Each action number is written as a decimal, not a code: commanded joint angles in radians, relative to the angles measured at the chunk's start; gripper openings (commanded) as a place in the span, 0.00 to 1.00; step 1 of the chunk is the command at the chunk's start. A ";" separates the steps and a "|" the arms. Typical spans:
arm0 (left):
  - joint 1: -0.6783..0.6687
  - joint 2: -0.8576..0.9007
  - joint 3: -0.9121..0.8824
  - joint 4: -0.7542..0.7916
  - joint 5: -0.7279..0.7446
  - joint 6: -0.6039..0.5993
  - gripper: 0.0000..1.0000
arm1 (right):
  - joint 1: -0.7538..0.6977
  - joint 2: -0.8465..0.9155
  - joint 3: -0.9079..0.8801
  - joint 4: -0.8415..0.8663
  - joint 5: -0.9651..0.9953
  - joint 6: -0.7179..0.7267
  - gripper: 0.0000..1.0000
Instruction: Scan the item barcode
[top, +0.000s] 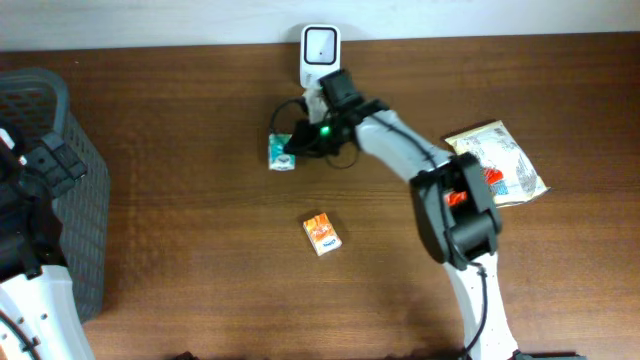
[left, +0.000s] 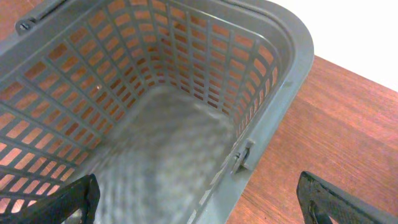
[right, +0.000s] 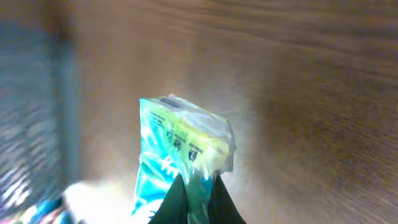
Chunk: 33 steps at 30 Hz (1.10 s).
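Teal packet (right: 180, 146), yellow top, seemingly upright — near white scanner (top: 320, 47)

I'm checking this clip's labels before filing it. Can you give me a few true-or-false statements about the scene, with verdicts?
1. The right gripper is pinched shut on the teal packet. True.
2. The orange box lies inside the basket. False: it lies on the bare table, and the basket looks empty in the left wrist view.
3. The left gripper is open above the basket. True.
4. The snack bag touches the white scanner. False: the two lie well apart.
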 joint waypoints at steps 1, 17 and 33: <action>0.005 -0.001 0.003 0.002 -0.004 0.013 0.99 | -0.132 -0.114 -0.002 -0.069 -0.551 -0.271 0.04; 0.005 -0.001 0.003 0.002 -0.004 0.013 0.99 | -0.408 -0.291 0.000 -0.119 -0.739 -0.048 0.04; 0.005 -0.001 0.003 0.002 -0.004 0.013 0.99 | -0.366 -0.365 0.066 1.094 -0.700 0.888 0.04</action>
